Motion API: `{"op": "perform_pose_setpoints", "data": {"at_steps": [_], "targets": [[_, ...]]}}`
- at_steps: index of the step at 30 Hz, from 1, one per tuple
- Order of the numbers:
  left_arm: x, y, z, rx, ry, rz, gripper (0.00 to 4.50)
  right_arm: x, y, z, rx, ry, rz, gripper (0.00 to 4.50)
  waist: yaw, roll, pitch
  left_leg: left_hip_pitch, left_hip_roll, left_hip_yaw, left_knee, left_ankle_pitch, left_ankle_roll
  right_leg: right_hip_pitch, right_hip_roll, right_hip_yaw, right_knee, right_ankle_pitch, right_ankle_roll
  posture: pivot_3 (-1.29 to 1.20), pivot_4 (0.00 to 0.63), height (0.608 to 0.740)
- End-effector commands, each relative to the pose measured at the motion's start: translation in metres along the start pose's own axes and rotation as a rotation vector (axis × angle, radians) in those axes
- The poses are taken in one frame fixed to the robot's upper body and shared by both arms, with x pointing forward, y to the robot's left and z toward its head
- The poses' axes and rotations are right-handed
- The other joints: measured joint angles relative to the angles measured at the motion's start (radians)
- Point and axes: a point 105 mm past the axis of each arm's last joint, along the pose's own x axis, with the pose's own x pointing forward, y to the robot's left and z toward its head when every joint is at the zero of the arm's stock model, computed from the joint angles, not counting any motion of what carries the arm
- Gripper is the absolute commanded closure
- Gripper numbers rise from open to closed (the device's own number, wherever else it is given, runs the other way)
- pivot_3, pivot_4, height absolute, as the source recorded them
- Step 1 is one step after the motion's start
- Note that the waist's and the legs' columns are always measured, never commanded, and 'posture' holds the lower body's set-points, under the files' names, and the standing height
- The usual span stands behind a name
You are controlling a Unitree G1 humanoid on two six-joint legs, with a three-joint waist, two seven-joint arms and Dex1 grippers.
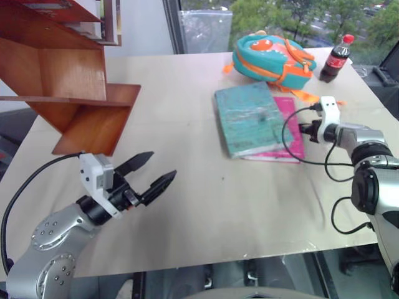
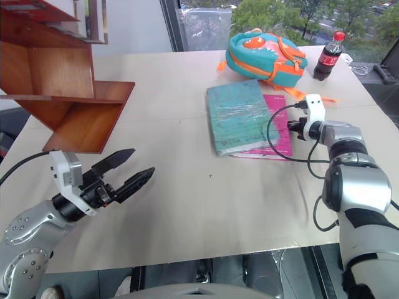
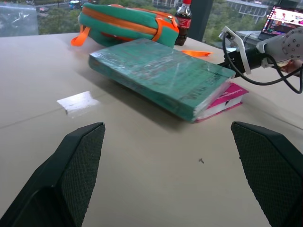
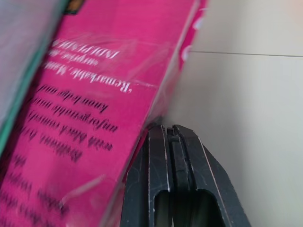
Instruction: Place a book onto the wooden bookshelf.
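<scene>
- The book (image 1: 250,118) is seen lying flat on the table (image 1: 206,205), stacked on a pink book (image 1: 288,134), well apart from the wooden bookshelf (image 1: 68,87) at the far left corner.
- The right gripper (image 4: 171,135) is pressed shut on nothing, its tips set at the pink book's outer edge; whether they actually touch it cannot be settled from the blurred close view.
- If a push is made from there, the pink book may be shoved instead, and the teal one carried askew or slid off it.
- The left gripper (image 1: 148,174) is held spread wide and empty above the bare table, aimed toward the books.
- A thick, glossy cover is likely to slip from a shallow pinch.
- The backpack (image 1: 271,57) and cola bottle (image 1: 336,58) just behind the books could be knocked.
</scene>
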Motion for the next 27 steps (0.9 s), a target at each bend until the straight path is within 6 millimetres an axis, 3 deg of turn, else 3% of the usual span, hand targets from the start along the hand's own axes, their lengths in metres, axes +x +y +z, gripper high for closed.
{"op": "perform_pose_setpoints", "data": {"at_steps": [1, 6, 13, 16, 18, 19, 20, 23, 27], "targets": [[-0.002, -0.006, 0.015, 0.048, -0.043, -0.009, 0.0, 0.004, 0.017, 0.004, -0.032, -0.02, 0.113, 4.39, 0.0, 0.0, 0.0, 0.0, 0.0, 0.0, 0.0, 0.0, 0.0, 0.0, 0.0, 0.0, 0.0, 0.0, 0.0, 0.0, 0.15, 0.74], [-0.003, -0.006, 0.015, 0.048, -0.036, -0.011, 0.0, 0.007, 0.03, 0.0, -0.017, -0.034, 0.208, 4.39, 0.001, 0.0, 0.0, 0.0, 0.0, 0.0, 0.0, 0.0, 0.0, 0.0, 0.0, 0.0, 0.0, 0.0, 0.0, 0.0, 0.15, 0.74], [0.0, -0.004, 0.014, 0.049, -0.031, -0.015, 0.0, -0.022, -0.005, -0.008, 0.011, -0.049, 0.12, 4.39, 0.011, 0.0, 0.0, 0.0, -0.001, -0.001, 0.0, 0.0, 0.0, 0.0, -0.001, -0.001, 0.0, 0.0, 0.0, 0.0, 0.15, 0.74], [0.005, -0.003, 0.012, 0.04, -0.032, -0.031, 0.0, -0.041, -0.023, -0.012, -0.012, -0.063, 0.073, 3.6, 0.03, 0.0, 0.0, -0.001, -0.001, -0.001, 0.0, 0.0, 0.0, 0.0, -0.001, -0.002, -0.001, 0.0, 0.0, 0.0, 0.15, 0.74], [0.01, -0.001, 0.01, 0.034, -0.031, -0.049, 0.0, -0.056, -0.031, -0.006, -0.029, -0.102, 0.036, 2.62, 0.031, 0.0, 0.0, -0.001, -0.001, -0.002, 0.0, 0.0, 0.0, 0.001, -0.001, -0.003, -0.001, 0.0, 0.0, 0.0, 0.15, 0.74], [0.011, 0.0, 0.01, 0.032, -0.03, -0.059, 0.0, -0.063, -0.027, 0.004, -0.027, -0.143, 0.055, 2.28, 0.031, 0.0, 0.0, -0.001, -0.001, -0.002, 0.0, 0.0, 0.0, 0.001, -0.001, -0.003, -0.001, 0.0, 0.0, 0.0, 0.15, 0.74], [0.013, 0.0, 0.009, 0.03, -0.03, -0.066, 0.0, -0.068, -0.019, 0.013, -0.038, -0.174, 0.08, 2.28, 0.03, 0.0, 0.0, -0.001, -0.001, -0.002, 0.001, 0.0, 0.0, 0.001, -0.001, -0.003, 0.0, 0.0, 0.0, 0.0, 0.15, 0.74], [0.017, 0.004, 0.009, 0.03, -0.03, -0.079, 0.0, -0.08, 0.028, 0.038, -0.117, -0.232, 0.202, 2.28, 0.022, 0.003, 0.002, -0.001, 0.0, -0.002, 0.0, 0.0, 0.0, 0.0, 0.0, -0.001, 0.0, 0.0, 0.0, 0.0, 0.15, 0.74], [0.021, 0.004, 0.009, 0.031, -0.033, -0.087, 0.0, -0.073, 0.076, 0.057, -0.139, -0.238, 0.263, 2.28, 0.013, 0.005, 0.003, 0.001, 0.001, -0.001, 0.0, 0.0, 0.0, 0.0, 0.001, 0.002, 0.002, 0.0, 0.0, 0.0, 0.15, 0.74]]}}
